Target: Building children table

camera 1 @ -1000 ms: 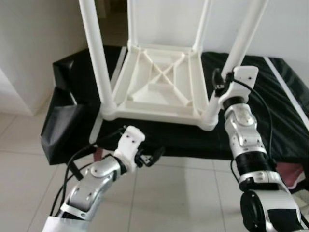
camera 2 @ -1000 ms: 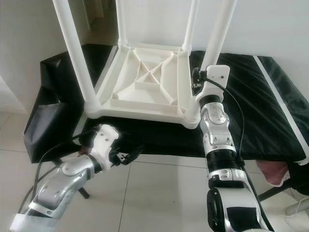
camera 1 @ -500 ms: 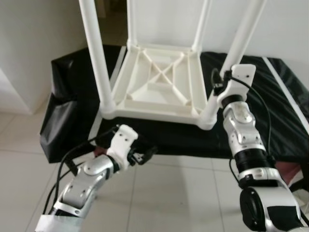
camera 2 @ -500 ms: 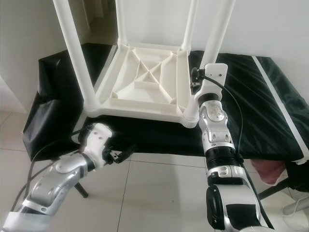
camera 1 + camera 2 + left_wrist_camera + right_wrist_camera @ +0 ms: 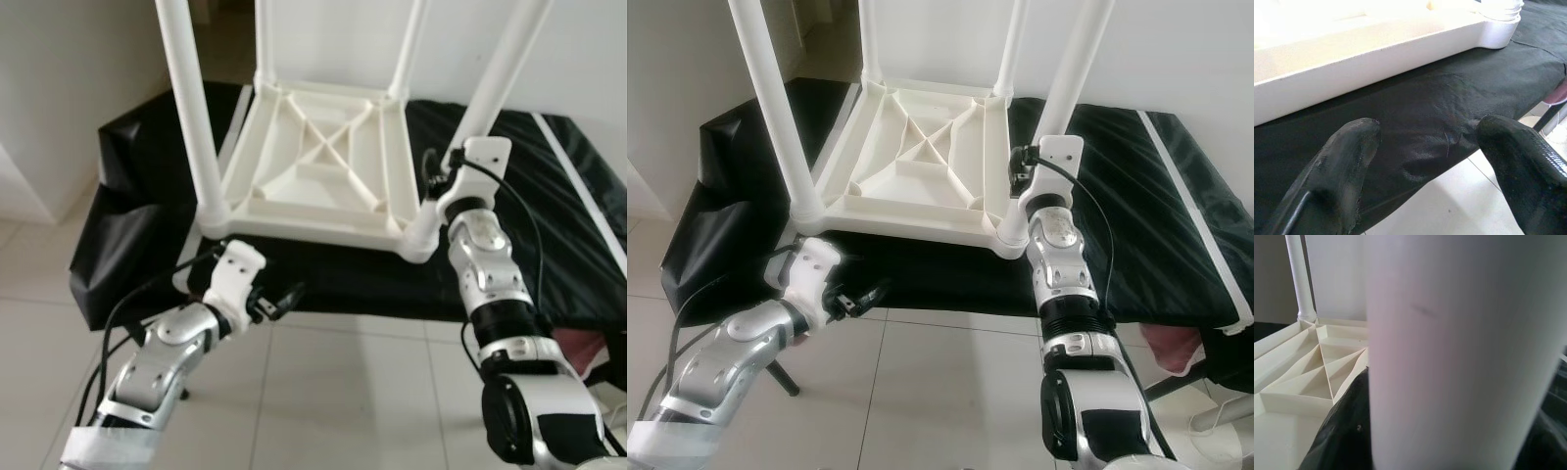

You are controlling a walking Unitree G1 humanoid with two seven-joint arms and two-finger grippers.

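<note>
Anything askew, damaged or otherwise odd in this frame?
Nothing stands out. The white table lies upside down on the black cover, its legs up, no damage visible. The right gripper is at the near right leg; the left gripper hangs open at the cover's front edge.

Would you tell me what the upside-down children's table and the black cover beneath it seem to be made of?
Children's table: apparently moulded white plastic with a smooth, slightly glossy finish, judging by the ribbed underside and one-piece tubular legs. Black cover: looks like thin, slightly shiny synthetic leather or vinyl, since it creases and drapes over the edge; the exact material cannot be told.
</note>
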